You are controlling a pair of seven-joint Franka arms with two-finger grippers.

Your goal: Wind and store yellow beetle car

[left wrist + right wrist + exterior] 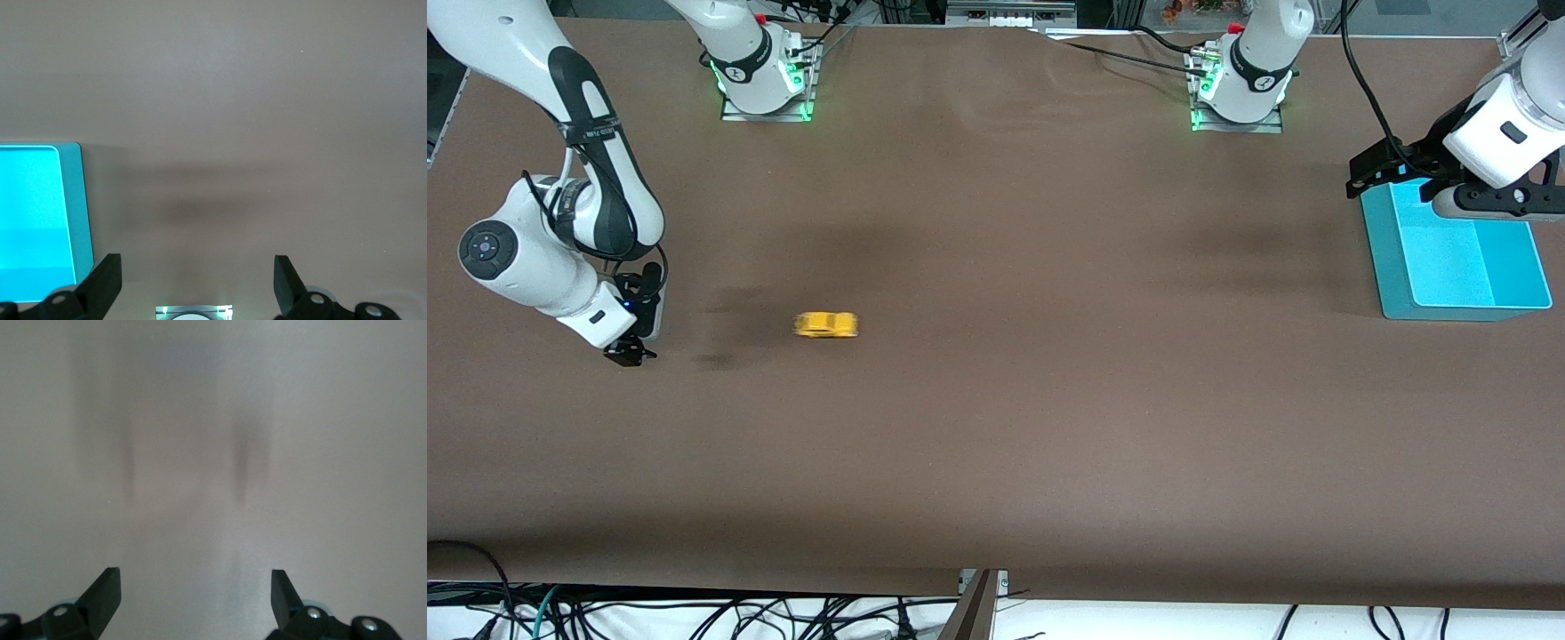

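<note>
Right gripper (630, 353) sits low over the brown table (1049, 427) at the right arm's end, its jaws spread wide with nothing between them; its own wrist view shows only two black fingertips (103, 590) against bare tabletop. From the front camera the fingers are a small dark shape, hard to separate.

A few car lengths from it, toward the middle of the table, rolls the yellow beetle car (826, 324), free of any grip. It shows as a smeared yellow blur, so wheels and windows cannot be made out.

Left gripper (197, 283) waits over the edge of the turquoise bin (1396, 293) at the left arm's end, jaws also wide and empty. The arm covers part of the bin, and the frame edge cuts the arm off.
</note>
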